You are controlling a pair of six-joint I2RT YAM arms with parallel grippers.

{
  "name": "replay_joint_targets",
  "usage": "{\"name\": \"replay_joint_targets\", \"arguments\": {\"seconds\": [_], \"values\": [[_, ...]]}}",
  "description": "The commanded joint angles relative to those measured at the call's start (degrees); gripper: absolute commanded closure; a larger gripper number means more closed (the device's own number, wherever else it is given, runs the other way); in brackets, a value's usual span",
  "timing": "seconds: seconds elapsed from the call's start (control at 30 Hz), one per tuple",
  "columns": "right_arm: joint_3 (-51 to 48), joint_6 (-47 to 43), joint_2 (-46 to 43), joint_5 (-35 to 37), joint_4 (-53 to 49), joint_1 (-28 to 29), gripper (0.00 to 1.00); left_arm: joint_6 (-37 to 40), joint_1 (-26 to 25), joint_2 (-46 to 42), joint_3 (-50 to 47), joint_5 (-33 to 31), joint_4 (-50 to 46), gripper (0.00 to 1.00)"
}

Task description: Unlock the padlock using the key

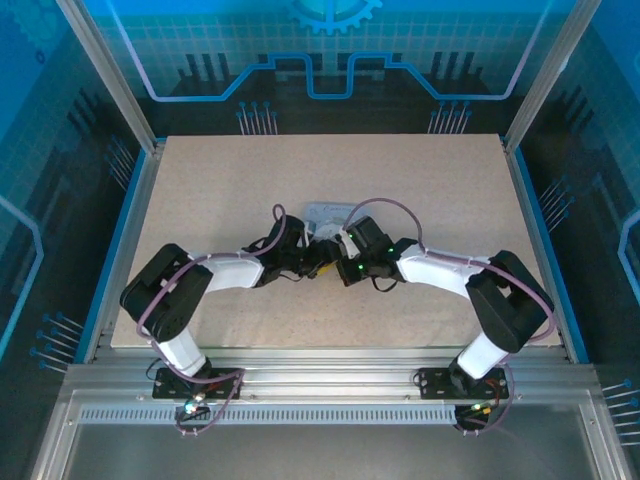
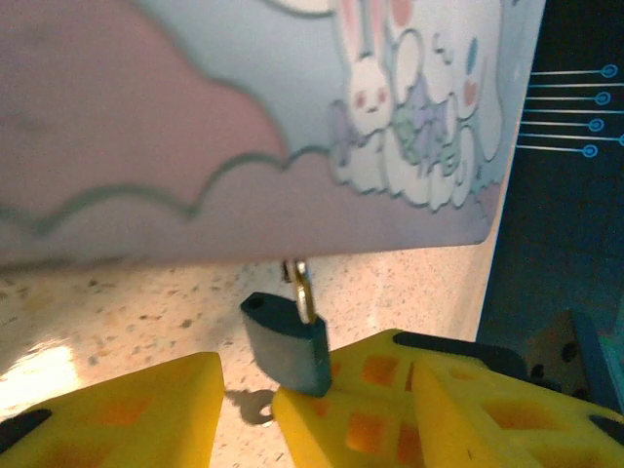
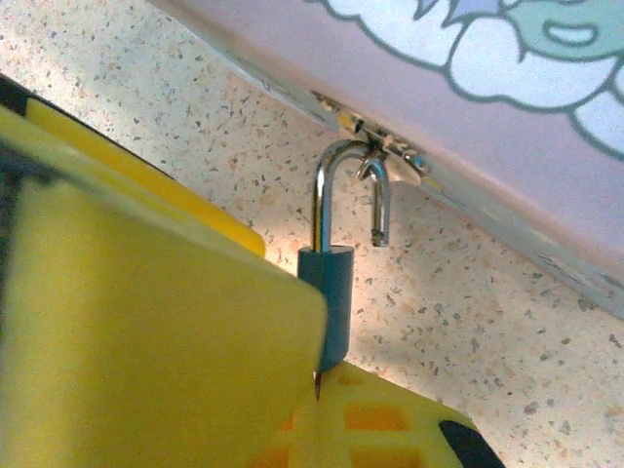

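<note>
The padlock (image 3: 331, 292), a small dark grey body, hangs by its silver shackle (image 3: 322, 195) from the hasp of a pastel cartoon tin (image 3: 507, 88). One shackle end stands free of the body. My right gripper (image 3: 322, 375) is shut on the key (image 3: 317, 382), a thin dark sliver just under the padlock's base. In the left wrist view the padlock (image 2: 288, 341) is clear of the right finger (image 2: 370, 409) of my left gripper (image 2: 249, 400). That gripper is open, and its other finger is apart from the padlock. Both grippers (image 1: 312, 262) (image 1: 345, 268) meet just in front of the tin (image 1: 330, 213).
The tin lies mid-table on the speckled tabletop (image 1: 200, 200), close above both wrists. Aluminium frame rails (image 1: 330, 375) run along the near edge, and blue panel walls (image 1: 60, 150) enclose the sides and back.
</note>
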Motion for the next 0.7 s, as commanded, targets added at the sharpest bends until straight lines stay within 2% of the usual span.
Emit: {"name": "replay_joint_targets", "arguments": {"seconds": [0.0,0.37,0.67], "values": [[-0.29,-1.34,0.07,-1.58,2.50,-0.22,1.00,-0.28,0.50,-3.00,-2.19,-2.53,1.51,0.46],[0.02,-4.71,1.59,-4.49,-1.12,-1.42,1.00,1.60,3.71,-8.76,-4.55,-5.75,-1.80,0.43],[1.03,-6.68,2.26,-3.27,-4.01,-1.38,1.00,2.52,5.43,-10.44,-5.79,-5.39,-2.12,0.43]]}}
